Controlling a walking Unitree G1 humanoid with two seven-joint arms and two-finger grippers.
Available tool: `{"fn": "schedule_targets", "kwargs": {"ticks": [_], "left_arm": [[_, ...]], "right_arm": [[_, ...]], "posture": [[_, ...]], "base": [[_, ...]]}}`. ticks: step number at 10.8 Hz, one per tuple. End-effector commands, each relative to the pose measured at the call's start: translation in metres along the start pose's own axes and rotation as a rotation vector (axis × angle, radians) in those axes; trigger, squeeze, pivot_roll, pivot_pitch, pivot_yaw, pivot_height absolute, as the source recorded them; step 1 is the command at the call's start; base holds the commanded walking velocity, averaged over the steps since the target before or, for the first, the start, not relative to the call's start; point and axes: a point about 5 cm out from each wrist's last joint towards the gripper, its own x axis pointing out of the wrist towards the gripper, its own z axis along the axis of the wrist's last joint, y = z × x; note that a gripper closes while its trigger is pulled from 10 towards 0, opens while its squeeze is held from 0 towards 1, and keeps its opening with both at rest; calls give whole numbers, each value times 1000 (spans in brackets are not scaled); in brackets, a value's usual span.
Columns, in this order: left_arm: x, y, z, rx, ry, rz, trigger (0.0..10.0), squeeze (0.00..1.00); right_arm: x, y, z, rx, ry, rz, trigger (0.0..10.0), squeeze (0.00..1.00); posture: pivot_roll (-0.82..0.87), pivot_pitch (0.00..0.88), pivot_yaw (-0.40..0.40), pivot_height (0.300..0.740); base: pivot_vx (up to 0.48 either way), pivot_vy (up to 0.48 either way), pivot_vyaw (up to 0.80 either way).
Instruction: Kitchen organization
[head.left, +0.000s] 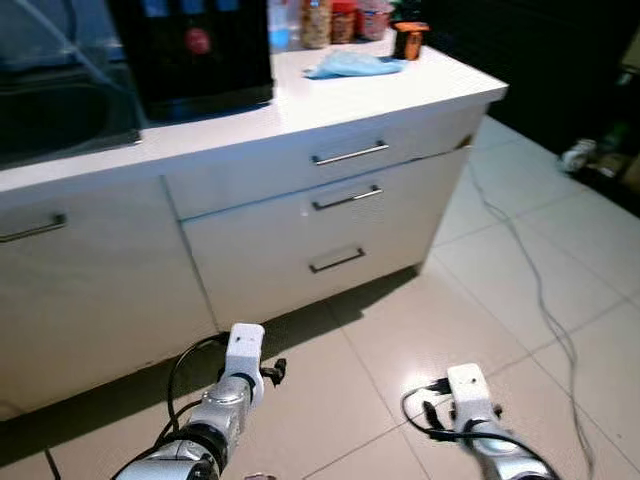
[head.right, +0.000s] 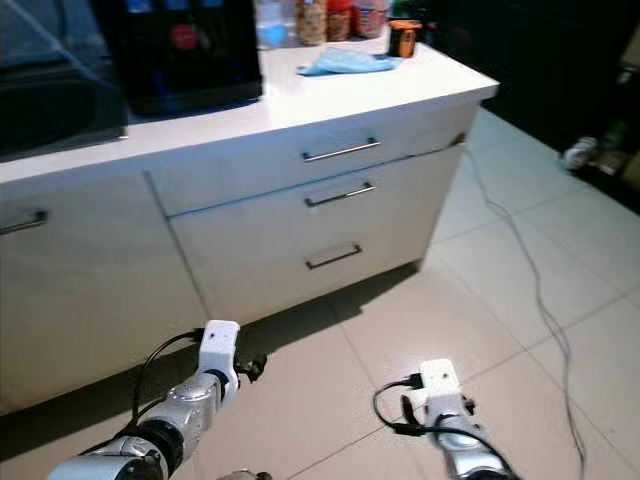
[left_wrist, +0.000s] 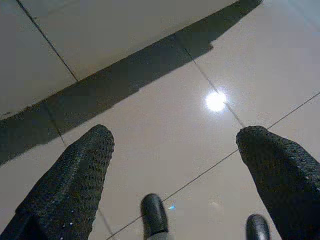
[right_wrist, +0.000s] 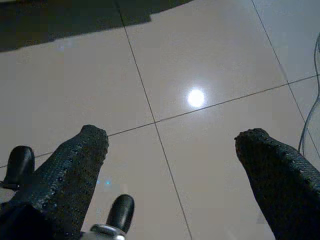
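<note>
A white kitchen counter (head.left: 400, 95) with three drawers (head.left: 340, 205) stands ahead of me. On its top lie a light blue cloth (head.left: 352, 64) and a dark jar with an orange lid (head.left: 409, 40), with several jars (head.left: 330, 20) behind them. Both arms hang low over the tiled floor: the left arm (head.left: 235, 385) near the cabinet's foot, the right arm (head.left: 470, 400) further out. The left gripper (left_wrist: 175, 137) is open over bare tile, holding nothing. Also open and empty, the right gripper (right_wrist: 171, 135) points down at the floor.
A black appliance (head.left: 195, 50) stands on the counter's left part, beside a dark recessed area (head.left: 60, 110). A thin cable (head.left: 540, 290) runs across the floor tiles to the right. Some clutter (head.left: 590, 155) lies on the floor at far right.
</note>
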Motion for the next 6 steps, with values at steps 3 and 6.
{"fn": "schedule_targets", "kwargs": {"ticks": [3, 6], "left_arm": [[1, -1, 5, 25, -8, -6, 10000, 0], [1, -3, 6, 43, -6, -13, 10000, 0]], "right_arm": [[-1, 0, -6, -7, 23, 2, 10000, 0], [-3, -3, -12, -69, 37, 6, 10000, 0]], "posture": [[-85, 0, 41, 740], [-99, 0, 49, 740]], "base": [[0, 0, 0], [0, 0, 800]]}}
